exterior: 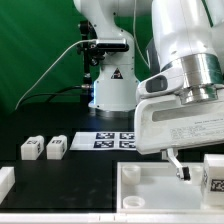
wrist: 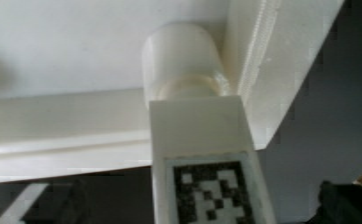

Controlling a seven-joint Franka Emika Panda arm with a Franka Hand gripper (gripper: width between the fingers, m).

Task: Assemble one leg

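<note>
In the wrist view a white leg (wrist: 203, 150) with a black-and-white tag lies between my fingers, its rounded end set in the inner corner of the large white rimmed part (wrist: 89, 110). My gripper (wrist: 196, 208) is open, with a dark gap on each side between the leg and the fingers (wrist: 25, 205). In the exterior view my gripper (exterior: 185, 165) hangs low over the rimmed part (exterior: 150, 195), one thin finger (exterior: 178, 163) showing. A tagged leg (exterior: 214, 176) stands at the right edge. Two more legs (exterior: 30, 148) (exterior: 56, 148) lie on the black table at the left.
The marker board (exterior: 108, 140) lies at the table's middle, behind the rimmed part. A white piece (exterior: 5, 181) shows at the exterior view's left edge. The arm's base (exterior: 110, 85) stands behind the board. A green curtain hangs at the back.
</note>
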